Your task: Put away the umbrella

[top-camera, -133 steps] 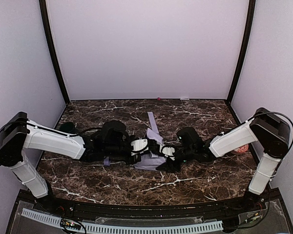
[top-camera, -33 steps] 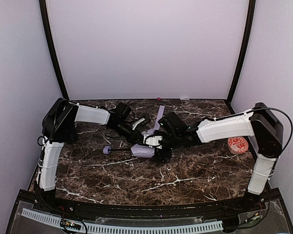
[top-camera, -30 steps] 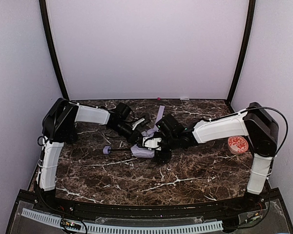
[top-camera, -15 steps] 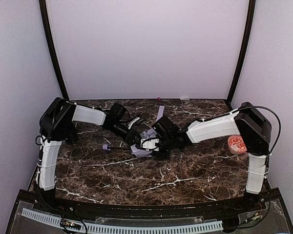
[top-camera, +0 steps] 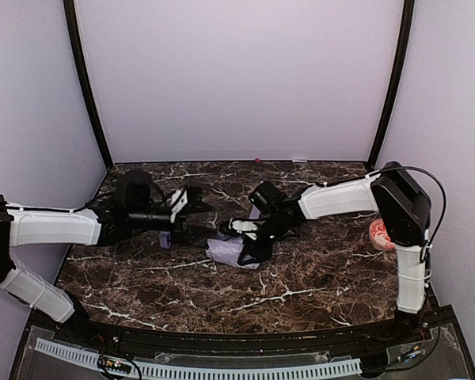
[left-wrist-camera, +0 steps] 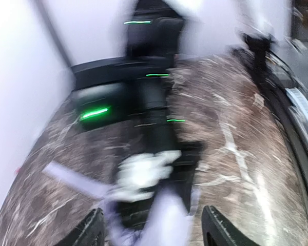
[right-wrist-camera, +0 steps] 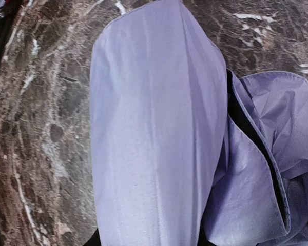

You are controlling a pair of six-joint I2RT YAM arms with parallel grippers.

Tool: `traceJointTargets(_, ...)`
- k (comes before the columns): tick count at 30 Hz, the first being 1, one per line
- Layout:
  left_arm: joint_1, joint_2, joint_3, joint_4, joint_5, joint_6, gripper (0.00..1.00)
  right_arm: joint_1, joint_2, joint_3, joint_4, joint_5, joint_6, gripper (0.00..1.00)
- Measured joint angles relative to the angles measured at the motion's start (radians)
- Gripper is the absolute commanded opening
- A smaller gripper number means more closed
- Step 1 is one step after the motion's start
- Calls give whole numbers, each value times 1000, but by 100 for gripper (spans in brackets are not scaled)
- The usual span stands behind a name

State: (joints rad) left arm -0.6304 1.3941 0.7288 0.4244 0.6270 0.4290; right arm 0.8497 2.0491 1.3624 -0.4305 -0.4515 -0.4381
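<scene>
Stretching across most of the top view, the table (top-camera: 301,293) is dark marble with white veins, walled by pale panels; the left arm (top-camera: 55,226) lies low and reaches in from the left edge, while the right arm (top-camera: 336,198) rises at the right side and angles back toward the middle; the umbrella (top-camera: 226,252) lies on the table near its centre, a crumpled heap of pale lavender fabric with black lining showing at a seam in the right wrist view; the right gripper (top-camera: 249,244) comes down onto that heap and pinches a long smooth fold of the fabric, which fills the right wrist view and runs down between the dark fingers at its bottom edge; the left gripper (top-camera: 195,206) hangs just left of the heap and apart from it, its jaws spread wide with nothing pinched, though the left wrist view is badly blurred; a red-and-white disc (top-camera: 378,234) lies at the right edge, partly hidden behind the right arm; the handle (top-camera: 165,239), small and lavender, rests left of the fabric, near the left gripper.
</scene>
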Motion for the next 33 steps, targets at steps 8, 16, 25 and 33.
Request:
traceJointTargets(8, -220, 80, -2, -305, -198, 381, 71, -26, 115, 111, -141, -281, 37, 29)
traceJointTargets(16, -266, 204, 13, -278, -367, 502, 69, -35, 158, 147, -224, -377, 37, 31)
traceJointTargets(25, -313, 312, 96, -285, -530, 500, 51, -61, 155, 135, -251, -417, 62, 47)
traceJointTargets(33, -310, 451, 314, -446, -538, 429, 41, -117, 82, 87, -243, -354, 105, 65)
